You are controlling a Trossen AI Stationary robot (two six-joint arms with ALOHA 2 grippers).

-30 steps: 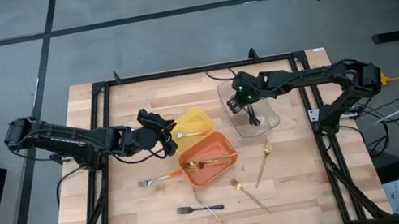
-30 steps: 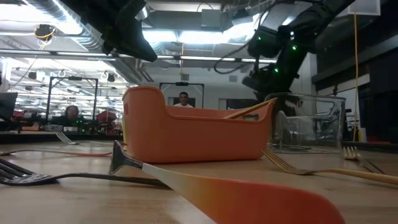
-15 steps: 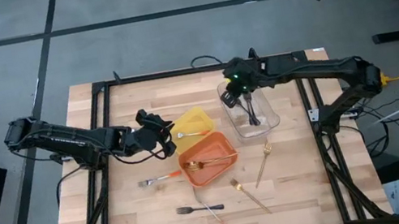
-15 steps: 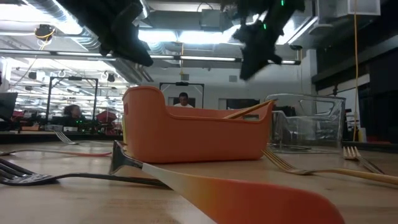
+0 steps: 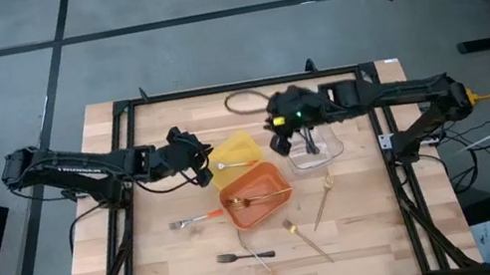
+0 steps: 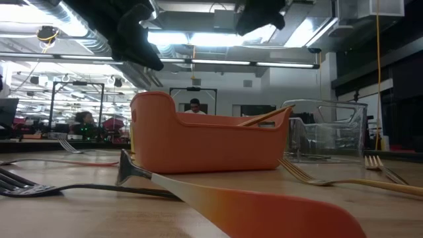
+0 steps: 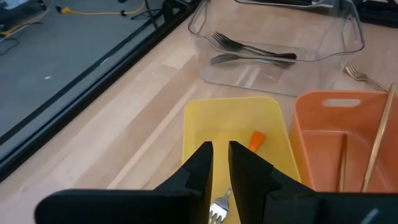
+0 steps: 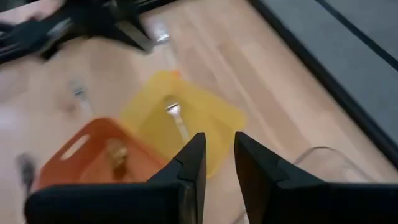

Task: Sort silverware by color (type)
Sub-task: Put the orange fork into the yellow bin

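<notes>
My left gripper (image 5: 198,159) hovers at the left edge of the yellow tray (image 5: 238,145), fingers slightly apart and empty. Below it in the left wrist view lies an orange-handled fork (image 7: 219,206) on the floor of the yellow tray (image 7: 205,124). My right gripper (image 5: 274,125) is raised between the yellow tray and the clear tray (image 5: 323,152), slightly open and empty. Two black forks (image 7: 249,50) lie in the clear tray. Gold forks (image 5: 254,200) lie in the orange tray (image 5: 270,176). On the table are another orange-handled fork (image 5: 194,220), a black fork (image 5: 238,257) and two gold forks (image 5: 305,238).
One gold fork (image 5: 325,199) lies right of the orange tray. A pale-handled utensil (image 5: 265,263) lies by the black fork near the table's near edge. A cable loop (image 5: 244,103) hangs from my right arm. Bare wood shows at the table's left and right sides.
My right gripper has risen out of the clear tray and moved toward the table's left, ending high beside the yellow tray; in the low view it has climbed to the picture's top. The black forks stay in the clear tray. My left arm has hardly moved.
</notes>
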